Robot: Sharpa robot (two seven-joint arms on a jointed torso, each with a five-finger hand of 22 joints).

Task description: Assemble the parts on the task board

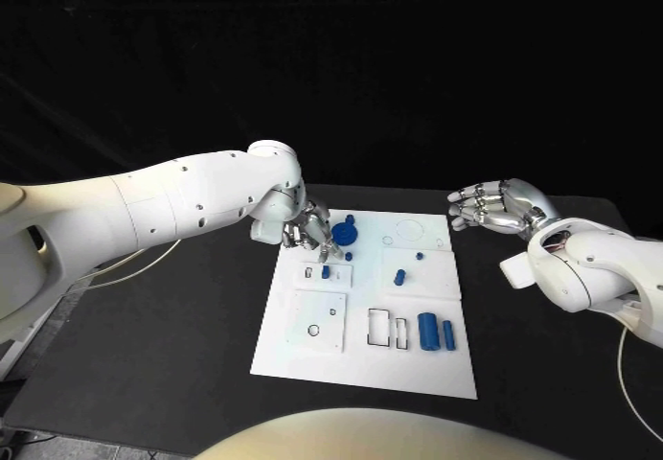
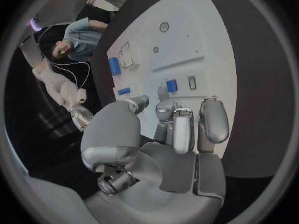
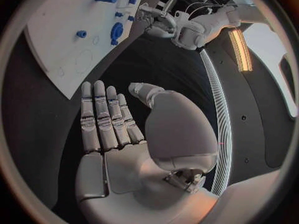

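task board (image 1: 362, 359) lies flat mid-bench (image 1: 166, 355), white. left hand (image 1: 297, 228) hangs over its far left corner, fingers bent downward near a round blue part (image 1: 344, 231); cannot tell if it pinches anything. right hand (image 1: 500, 206) hovers off the board's far right corner, fingers straight, side by side, holding nothing. 2 blue cylinders (image 1: 435, 332) lie near the board's near right.

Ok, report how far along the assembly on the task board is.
Early stage, by the look of it. Some small blue parts already seem to stand in the task board, while two blue cylinders still lie loose near its front. The left robot hand hovers by the round blue part, apparently holding nothing. The right robot hand waits open beside the board.
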